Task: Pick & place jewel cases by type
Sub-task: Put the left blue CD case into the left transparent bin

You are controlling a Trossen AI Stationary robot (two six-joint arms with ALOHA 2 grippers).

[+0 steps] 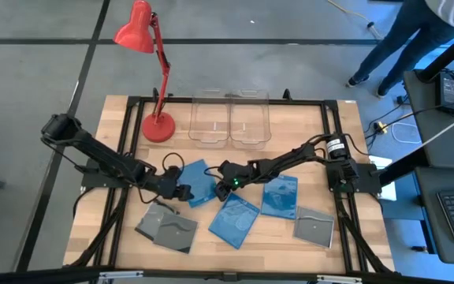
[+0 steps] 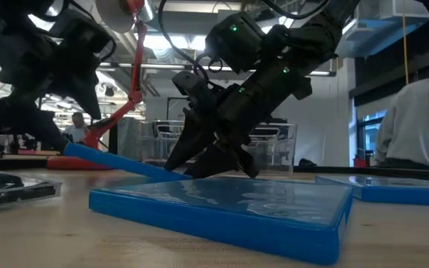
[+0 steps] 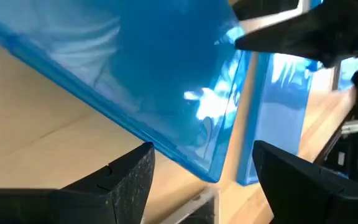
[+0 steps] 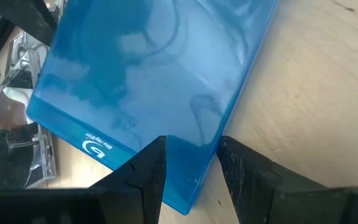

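One blue jewel case (image 1: 199, 181) sits tilted between my two grippers, its left end raised (image 2: 125, 162). My right gripper (image 1: 224, 180) is at its right corner. My left gripper (image 1: 181, 189) is open, its fingers standing on either side of the case's other corner (image 3: 213, 171) with gaps showing. Two more blue cases lie flat on the table (image 1: 235, 219) (image 1: 279, 196). Grey-black cases lie flat near the front left (image 1: 166, 227) and front right (image 1: 314, 226). My right gripper (image 4: 191, 165) has the blue case's near corner (image 4: 194, 174) between its two fingers, which are closed in on it from either side. The fingers slant down from the table's right. The case tilts up away from this corner toward the left gripper.
Two clear bins (image 1: 211, 120) (image 1: 249, 118) stand side by side at the far edge. A red desk lamp (image 1: 158, 126) has its base at far left. A person (image 1: 400, 31) stands beyond the table's far right corner. Bare wood shows along the left edge.
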